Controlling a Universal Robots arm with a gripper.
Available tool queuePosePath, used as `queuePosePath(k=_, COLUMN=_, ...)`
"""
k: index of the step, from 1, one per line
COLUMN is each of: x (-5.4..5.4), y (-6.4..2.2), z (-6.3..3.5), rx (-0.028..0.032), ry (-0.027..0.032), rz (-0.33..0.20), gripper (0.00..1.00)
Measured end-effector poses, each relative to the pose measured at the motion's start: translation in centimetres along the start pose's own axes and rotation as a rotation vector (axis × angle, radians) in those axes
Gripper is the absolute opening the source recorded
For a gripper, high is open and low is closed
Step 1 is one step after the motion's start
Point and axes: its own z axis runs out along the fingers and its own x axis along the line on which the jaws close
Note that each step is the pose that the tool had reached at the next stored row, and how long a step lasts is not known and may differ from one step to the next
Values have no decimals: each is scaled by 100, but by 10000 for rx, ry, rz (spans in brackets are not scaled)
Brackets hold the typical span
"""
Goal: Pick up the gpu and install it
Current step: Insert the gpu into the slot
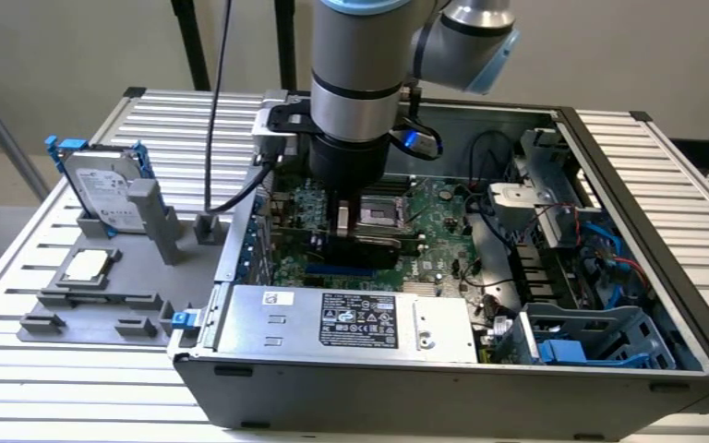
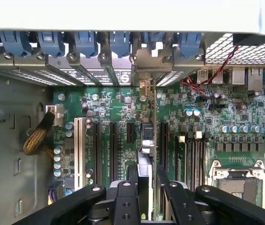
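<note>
Clamping the gpu edge-on in the tool, jaws narrowed on the card, low inside the open computer case, over the motherboard and its expansion slots.

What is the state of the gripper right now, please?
Gripper: closed on the thin dark green-black gpu card with a silver end bracket, held edge-on over the green motherboard.
</note>
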Motion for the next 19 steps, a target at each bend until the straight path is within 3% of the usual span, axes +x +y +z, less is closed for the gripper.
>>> queuePosePath(k=19, x=-1, y=8, z=54, rx=4, ry=-8, rz=200, gripper=27)
